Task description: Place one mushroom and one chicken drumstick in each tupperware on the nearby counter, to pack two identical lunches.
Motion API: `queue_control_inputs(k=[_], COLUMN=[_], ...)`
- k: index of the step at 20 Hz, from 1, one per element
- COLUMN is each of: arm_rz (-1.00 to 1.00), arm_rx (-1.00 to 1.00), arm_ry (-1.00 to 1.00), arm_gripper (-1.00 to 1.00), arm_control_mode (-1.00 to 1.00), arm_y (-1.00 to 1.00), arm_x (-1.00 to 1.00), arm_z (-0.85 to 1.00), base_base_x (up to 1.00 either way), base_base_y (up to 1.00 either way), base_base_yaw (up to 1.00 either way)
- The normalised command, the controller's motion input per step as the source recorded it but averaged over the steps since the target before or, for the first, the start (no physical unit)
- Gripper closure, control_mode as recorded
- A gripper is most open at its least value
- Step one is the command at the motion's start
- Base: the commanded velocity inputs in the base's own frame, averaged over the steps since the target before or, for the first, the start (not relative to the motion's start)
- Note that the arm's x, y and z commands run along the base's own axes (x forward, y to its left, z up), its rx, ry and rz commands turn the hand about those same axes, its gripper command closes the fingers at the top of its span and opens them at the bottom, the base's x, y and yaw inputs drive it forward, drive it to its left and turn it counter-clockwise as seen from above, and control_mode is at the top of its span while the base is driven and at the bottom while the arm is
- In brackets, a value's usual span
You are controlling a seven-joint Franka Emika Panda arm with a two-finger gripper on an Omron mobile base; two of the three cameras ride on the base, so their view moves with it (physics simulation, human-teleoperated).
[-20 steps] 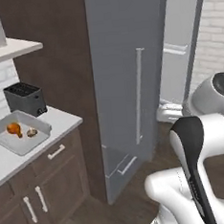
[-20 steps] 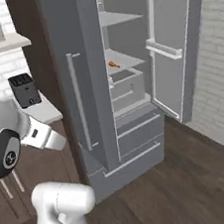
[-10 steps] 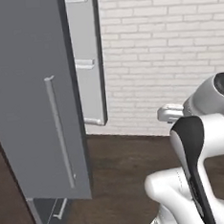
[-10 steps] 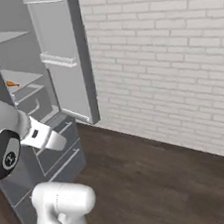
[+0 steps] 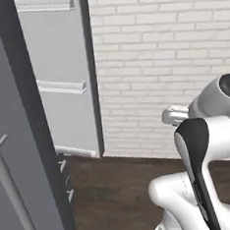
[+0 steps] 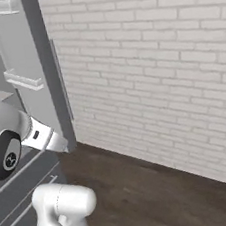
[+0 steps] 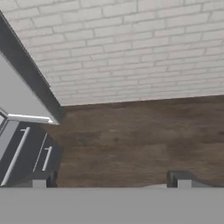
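- The gripper (image 7: 111,183) hangs with its jaws spread wide and nothing between them, pointed down at the dark wood floor (image 7: 131,135).
- Nothing in sight speaks for packing done; the tupperware, the counter, mushrooms and drumsticks are nowhere before me, but I judge the task has about half of its work ahead.
- Just beside the robot stands the grey fridge door (image 5: 16,145) with its long handle (image 5: 12,190), close on its left.
- Beyond it the inner white fridge door (image 5: 59,77) stands open, shelves showing.
- Farthest off, the white brick wall (image 6: 154,69) shuts off the way ahead; the base would have to turn to reach any counter.
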Motion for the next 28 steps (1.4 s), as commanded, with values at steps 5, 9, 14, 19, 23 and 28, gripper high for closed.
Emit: queue_control_inputs(k=[5, 9, 14, 19, 23, 28], arm_rz=[0.0, 0.0, 0.0, 0.0, 0.0, 0.0], arm_rx=[0.0, 0.0, 0.0, 0.0, 0.0, 0.0], arm_ry=[0.0, 0.0, 0.0, 0.0, 0.0, 0.0], arm_gripper=[-1.0, -1.0, -1.0, -1.0, -1.0, -1.0], arm_control_mode=[1.0, 1.0, 1.0, 1.0, 1.0, 1.0], arm_y=[0.0, 0.0, 0.0, 0.0, 0.0, 0.0], arm_x=[0.0, 0.0, 0.0, 0.0, 0.0, 0.0], arm_z=[0.0, 0.0, 0.0, 0.0, 0.0, 0.0], base_base_x=[0.87, 0.42, 0.25, 0.49, 0.86, 0.87], base_base_y=[-0.12, 0.0, -0.09, -0.22, -0.69, -0.73], base_base_yaw=[0.59, 0.78, 0.75, 0.7, 0.45, 0.3])
